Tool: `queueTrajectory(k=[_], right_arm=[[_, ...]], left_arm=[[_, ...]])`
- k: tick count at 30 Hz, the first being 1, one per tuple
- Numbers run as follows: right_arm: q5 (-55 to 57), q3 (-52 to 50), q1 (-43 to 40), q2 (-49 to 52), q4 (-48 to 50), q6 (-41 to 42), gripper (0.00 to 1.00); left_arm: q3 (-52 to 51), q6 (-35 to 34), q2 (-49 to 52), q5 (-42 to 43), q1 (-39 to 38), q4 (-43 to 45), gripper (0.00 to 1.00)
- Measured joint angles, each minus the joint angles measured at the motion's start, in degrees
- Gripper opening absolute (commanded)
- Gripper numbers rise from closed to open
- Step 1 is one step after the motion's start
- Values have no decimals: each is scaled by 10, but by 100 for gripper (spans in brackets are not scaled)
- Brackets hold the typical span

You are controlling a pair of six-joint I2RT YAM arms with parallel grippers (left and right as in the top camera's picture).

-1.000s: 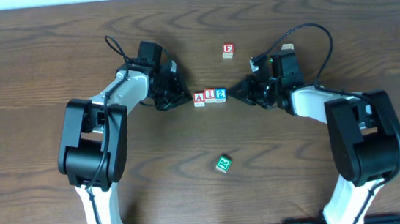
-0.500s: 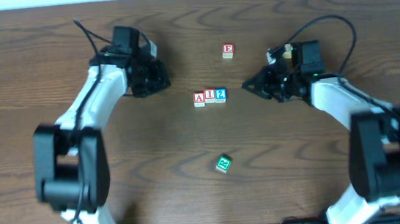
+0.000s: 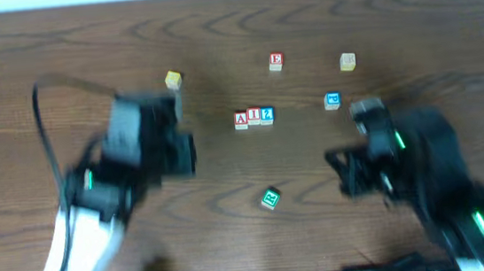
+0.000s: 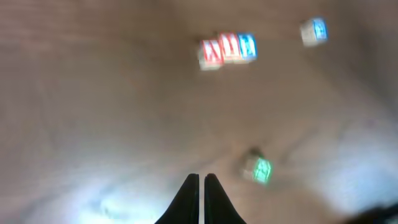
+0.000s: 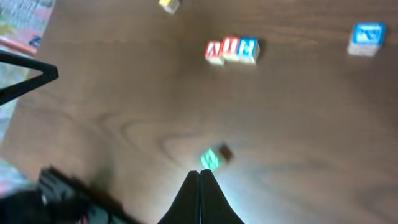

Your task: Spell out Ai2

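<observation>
Three letter blocks stand touching in a row at the table's middle: a red A (image 3: 240, 119), a red I (image 3: 253, 115) and a blue 2 (image 3: 267, 114). The row also shows in the left wrist view (image 4: 229, 48) and the right wrist view (image 5: 232, 50). My left gripper (image 4: 201, 177) is shut and empty, well to the left of the row and raised. My right gripper (image 5: 199, 173) is shut and empty, to the right and nearer the front. Both arms are blurred in the overhead view.
A green block (image 3: 270, 199) lies tilted in front of the row. A red E block (image 3: 276, 60), a yellow block (image 3: 172, 79), a tan block (image 3: 347, 61) and a blue block (image 3: 332, 100) lie farther back.
Both arms have pulled away from the row, outward and toward the front edge. The yellow, tan and blue blocks that they hid now show. The row has not moved.
</observation>
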Motion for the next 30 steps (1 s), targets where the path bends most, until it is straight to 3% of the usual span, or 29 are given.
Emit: queueTrajectory(k=[2, 3, 4, 6, 7, 13, 30], right_arm=[[6, -43, 17, -97, -42, 3, 1], [5, -65, 23, -139, -54, 7, 4], [5, -79, 26, -168, -63, 11, 20], [-2, -98, 27, -233, -80, 22, 88], [-3, -99, 27, -257, -83, 28, 99], [-6, -100, 27, -301, -109, 72, 99], [-6, -100, 27, -301, -117, 90, 99]], left_arm=[[-57, -28, -82, -33, -57, -7, 6], [-82, -45, -118, -49, -85, -9, 11], [-99, -56, -144, -61, -106, -11, 36], [-119, -78, -187, -79, -135, -11, 96], [-122, -90, -202, -86, -144, -11, 95], [-122, -134, -222, -98, -147, -10, 95], [-122, -147, -222, -98, -147, -24, 95]])
